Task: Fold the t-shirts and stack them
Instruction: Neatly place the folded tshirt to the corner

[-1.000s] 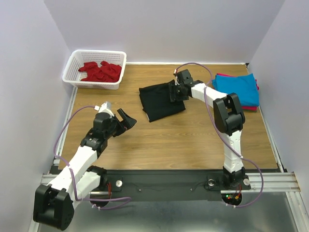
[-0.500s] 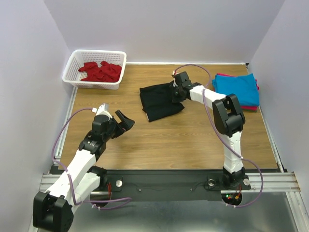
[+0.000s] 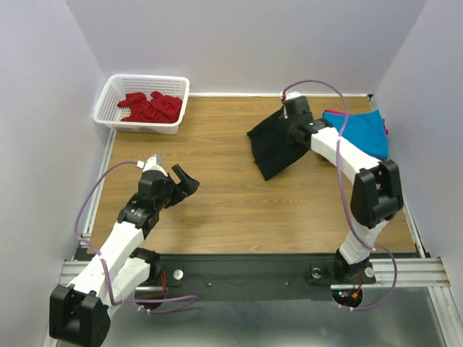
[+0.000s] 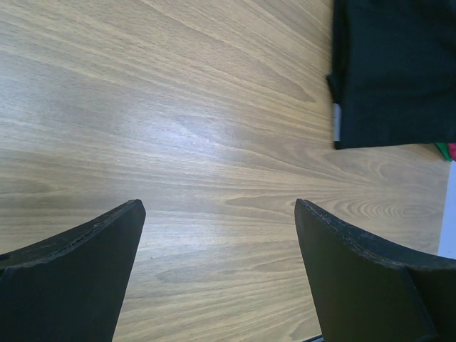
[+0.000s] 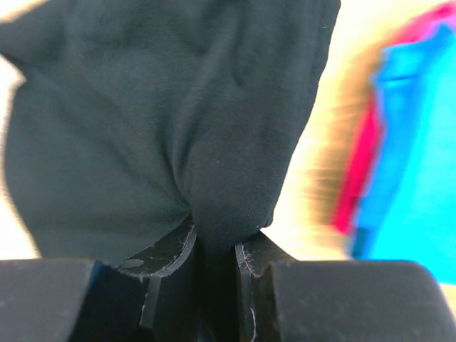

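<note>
Top view: the right gripper [image 3: 293, 129] has moved the black t-shirt [image 3: 273, 148] from mid-worktop [image 3: 239, 195] toward 2 o'clock, near the turquoise-blue t-shirt [image 3: 362, 130]. The black t-shirt's long axis runs from 1 to 7 o'clock. Left wrist: the left gripper [image 4: 217, 205] is spread wide and holds nothing. Right wrist: the jaws pinch black cloth.

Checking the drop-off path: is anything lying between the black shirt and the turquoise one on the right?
Nothing visible. The right hand grips the black shirt, and only bare table separates it from the turquoise shirt.
</note>
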Motion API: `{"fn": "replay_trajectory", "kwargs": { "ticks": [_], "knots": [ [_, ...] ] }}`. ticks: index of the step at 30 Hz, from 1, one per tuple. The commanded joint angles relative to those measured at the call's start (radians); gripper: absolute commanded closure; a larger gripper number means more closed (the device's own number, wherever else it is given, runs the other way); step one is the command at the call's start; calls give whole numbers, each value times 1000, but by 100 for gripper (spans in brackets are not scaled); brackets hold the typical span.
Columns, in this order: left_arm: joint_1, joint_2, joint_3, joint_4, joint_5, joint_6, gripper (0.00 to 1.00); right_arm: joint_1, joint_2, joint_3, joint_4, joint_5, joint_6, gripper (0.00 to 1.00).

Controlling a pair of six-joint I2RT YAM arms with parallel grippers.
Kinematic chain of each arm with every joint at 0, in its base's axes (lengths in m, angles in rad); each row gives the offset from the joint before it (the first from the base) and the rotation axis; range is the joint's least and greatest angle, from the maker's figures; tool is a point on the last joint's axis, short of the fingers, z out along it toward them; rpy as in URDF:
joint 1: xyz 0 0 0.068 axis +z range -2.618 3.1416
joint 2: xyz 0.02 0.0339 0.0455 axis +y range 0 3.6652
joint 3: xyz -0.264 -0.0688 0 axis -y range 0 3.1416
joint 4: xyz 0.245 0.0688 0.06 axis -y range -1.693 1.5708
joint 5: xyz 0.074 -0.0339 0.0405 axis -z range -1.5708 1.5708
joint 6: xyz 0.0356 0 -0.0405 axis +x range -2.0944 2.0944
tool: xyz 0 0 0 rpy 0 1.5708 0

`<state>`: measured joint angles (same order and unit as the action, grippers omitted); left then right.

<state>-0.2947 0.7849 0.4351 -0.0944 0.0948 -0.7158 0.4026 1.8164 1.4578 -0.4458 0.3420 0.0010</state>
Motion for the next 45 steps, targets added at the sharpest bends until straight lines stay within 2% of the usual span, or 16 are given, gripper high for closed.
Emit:
{"fn": "replay_trajectory", "kwargs": {
  "ticks": [1, 12, 22, 31, 40, 45],
  "knots": [
    [0, 5, 86, -36, -50, 39, 1, -57, -112, 4, 27, 63, -133, 100],
    [0, -10, 122, -88, -87, 50, 2, -208, -198, 73, 22, 17, -266, 100],
    [0, 16, 126, -88, -87, 61, 2, -274, -236, 176, -1, -14, -297, 100],
    [0, 16, 129, -90, -87, 65, 2, -383, -273, 176, -21, -81, -323, 100],
    [0, 25, 132, -93, -87, 67, 2, -508, -200, 171, -30, -201, -331, 100],
    [0, 36, 129, -88, -87, 67, 1, -553, -132, 187, -30, -138, -331, 100]
  ]
}}
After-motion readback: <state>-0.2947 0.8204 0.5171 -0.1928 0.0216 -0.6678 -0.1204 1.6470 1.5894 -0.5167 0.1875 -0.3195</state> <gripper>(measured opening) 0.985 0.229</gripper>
